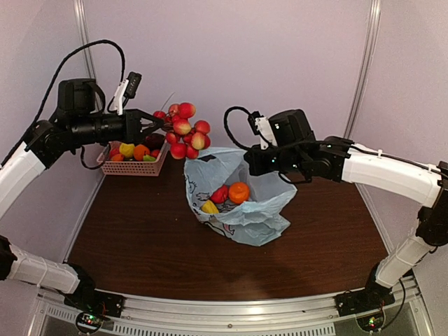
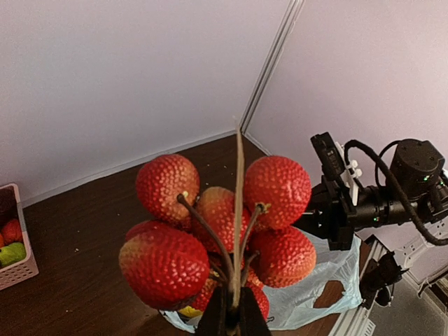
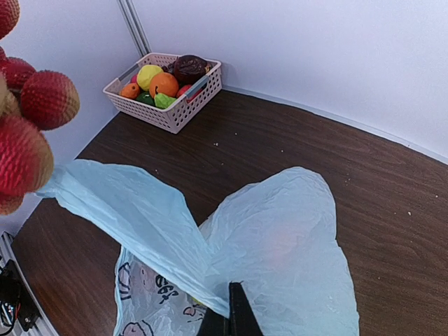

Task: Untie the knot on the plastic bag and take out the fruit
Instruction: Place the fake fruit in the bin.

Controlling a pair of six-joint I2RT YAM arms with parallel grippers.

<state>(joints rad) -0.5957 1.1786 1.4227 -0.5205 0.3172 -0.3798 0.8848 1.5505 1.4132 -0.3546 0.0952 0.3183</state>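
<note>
Top external view: left hand (image 1: 155, 124) pinches the berry bunch (image 1: 183, 129) by its thin stem, aloft between basket (image 1: 136, 169) and plastic bag (image 1: 246, 213) on the tabletop (image 1: 140, 238). Right hand (image 3: 232, 318) pinches the bag's rim. The bunch may slip from that slim hold, and a tug could spill the fruit (image 1: 239, 192) inside.

The plastic bag (image 1: 260, 210) hides part of the fruit (image 1: 239, 192) inside, and the far-left basket (image 2: 15, 274) is cut off by the left wrist view's edge.

left pincer (image 1: 157, 124) clamped, raised; right pincer (image 1: 248, 165) clamped
</note>
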